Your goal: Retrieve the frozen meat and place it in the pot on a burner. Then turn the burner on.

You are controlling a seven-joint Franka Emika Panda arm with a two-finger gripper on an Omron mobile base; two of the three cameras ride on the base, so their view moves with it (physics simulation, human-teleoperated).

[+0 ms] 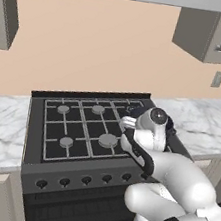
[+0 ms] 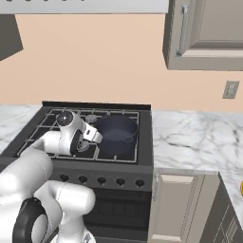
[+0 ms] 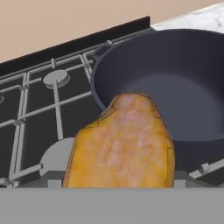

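The frozen meat, an orange-brown lump, hangs close in front of the hand camera, above the stove grate, and hides the fingertips. My gripper is shut on it, just left of the pot. The pot is round, dark navy-grey and empty. It stands on the stove's right-hand burners, with its near rim just beyond the meat. In the left base view my wrist covers most of the pot.
The black gas stove has grates and grey burner caps, with a row of knobs on its front panel. Marble counters lie on both sides. Wall cabinets hang above on the right.
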